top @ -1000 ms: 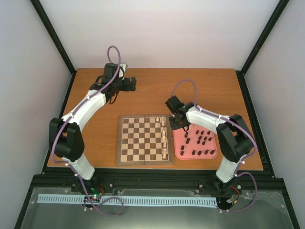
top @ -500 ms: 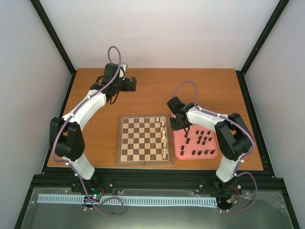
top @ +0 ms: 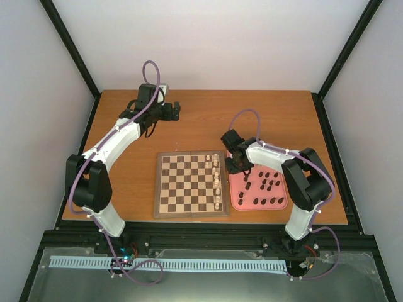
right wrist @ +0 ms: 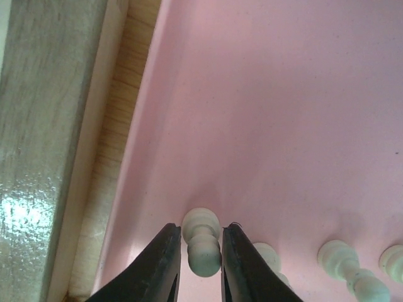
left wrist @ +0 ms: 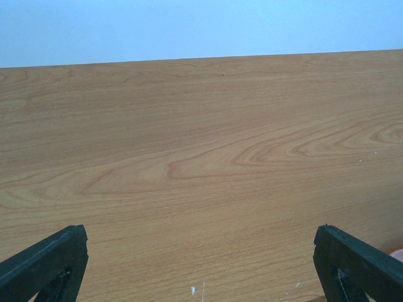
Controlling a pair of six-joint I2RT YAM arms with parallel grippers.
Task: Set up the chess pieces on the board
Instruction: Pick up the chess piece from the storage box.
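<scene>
The board (top: pixel 165 189) lies in the middle of the table, with several cream chess pieces (top: pixel 216 182) on its right-hand files. Dark chess pieces (top: pixel 267 182) stand in the pink tray (top: pixel 234 200) to its right. My right gripper (top: pixel 238 166) is low over the tray's far left corner. In the right wrist view its fingers (right wrist: pixel 165 264) are closing around a small pawn (right wrist: pixel 203 242) that looks pale there and stands on the tray (right wrist: pixel 271 113). My left gripper (top: pixel 177 111) is wide open and empty over bare table at the far left.
The board's wooden border (right wrist: pixel 50 126) runs close along the left of the right gripper, with a thin strip of table between it and the tray. More pawns (right wrist: pixel 343 264) stand just right of the one between the fingers. The left wrist view holds table and the wall behind it.
My right arm has come down slightly over the tray's far left corner. The left arm has not moved.
</scene>
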